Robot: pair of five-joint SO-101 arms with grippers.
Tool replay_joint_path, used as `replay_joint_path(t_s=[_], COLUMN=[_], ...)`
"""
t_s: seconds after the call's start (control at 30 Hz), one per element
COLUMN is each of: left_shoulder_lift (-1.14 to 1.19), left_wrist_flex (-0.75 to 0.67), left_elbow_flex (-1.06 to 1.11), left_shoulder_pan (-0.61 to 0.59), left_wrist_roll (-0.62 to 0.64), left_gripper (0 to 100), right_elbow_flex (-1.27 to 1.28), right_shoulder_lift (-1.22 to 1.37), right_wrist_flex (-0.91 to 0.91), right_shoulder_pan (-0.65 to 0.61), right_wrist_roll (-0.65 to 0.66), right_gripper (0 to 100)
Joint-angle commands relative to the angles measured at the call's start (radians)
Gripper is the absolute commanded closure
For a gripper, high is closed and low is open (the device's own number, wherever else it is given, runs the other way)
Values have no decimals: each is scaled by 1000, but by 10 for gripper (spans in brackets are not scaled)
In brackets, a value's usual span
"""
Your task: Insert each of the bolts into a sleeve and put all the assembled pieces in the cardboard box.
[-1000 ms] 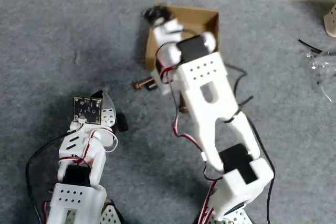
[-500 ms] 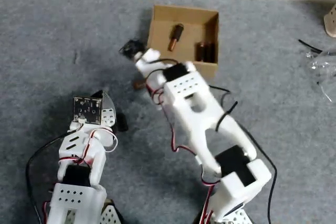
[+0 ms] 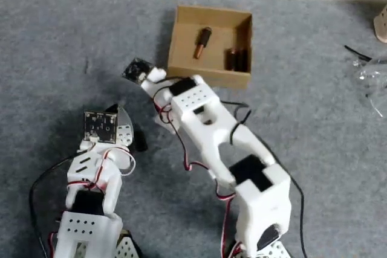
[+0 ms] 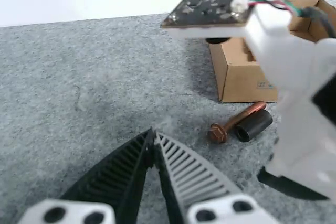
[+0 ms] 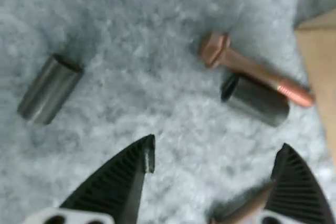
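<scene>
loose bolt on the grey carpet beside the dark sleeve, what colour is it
The loose metal bolt is copper-coloured; clearest in the right wrist view.

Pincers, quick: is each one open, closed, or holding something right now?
Left pincer: closed, holding nothing.
Right pincer: open, gripping nothing.

Metal parts and a cardboard box on a cloth-covered table.
The table is rough, matt grey felt; the box, plain matt card. The bolt is smooth coppery metal with a soft sheen, the sleeve beside it dark smooth metal. The right arm is matt white plastic.
</scene>
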Motion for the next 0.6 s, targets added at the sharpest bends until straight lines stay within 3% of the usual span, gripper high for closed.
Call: replay_joint_path(t_s=[0.0,0.57], left_shoulder_lift=[-2,2], left_wrist_flex=[-3,-46], left_elbow_flex=[-53,-35], left_shoulder_pan=[-12,-12], left_wrist_roll=[-8,-8], left_gripper=[993,993], right_elbow_flex=[-96,-340], right_shoulder_lift=[19,216], right_wrist_flex=[-15,50], right_shoulder_pan=[-7,65], right_wrist_roll=[60,163], right_gripper=[683,684])
